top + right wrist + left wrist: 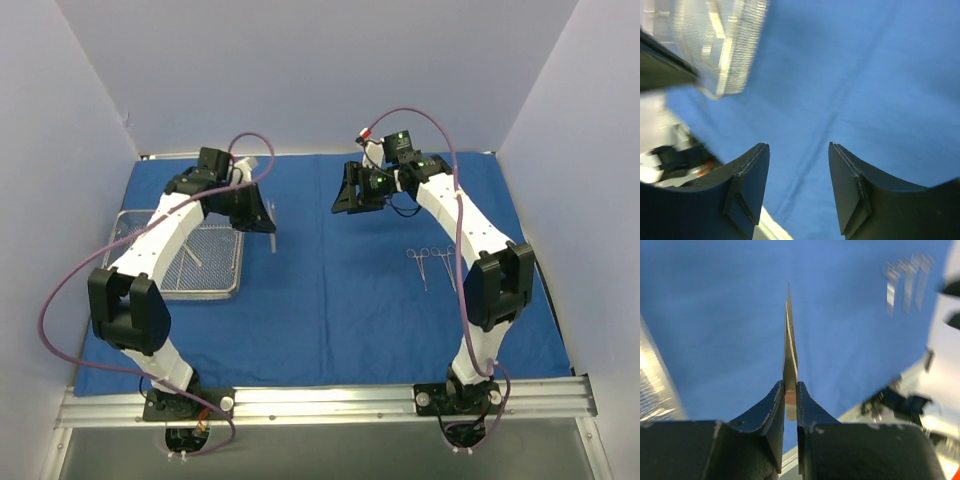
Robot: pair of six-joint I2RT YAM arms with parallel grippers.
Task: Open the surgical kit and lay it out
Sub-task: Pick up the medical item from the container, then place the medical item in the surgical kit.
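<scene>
Already the blue cloth wrap (330,310) lies spread on the counter, with the wire-mesh tray (200,294) on its left part. Just right of the tray, the left gripper (790,386) is clamped on a thin steel instrument (790,340) held above the cloth. The right gripper (799,150) hangs parted and empty. Three instruments (430,262) lie farther right, so laying-out looks under way; next, this one probably needs lowering flat near them.

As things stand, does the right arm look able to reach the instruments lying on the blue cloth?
Probably yes: the right end effector is open and empty, and the instruments lie uncovered on the cloth nearby, with nothing over them.
</scene>
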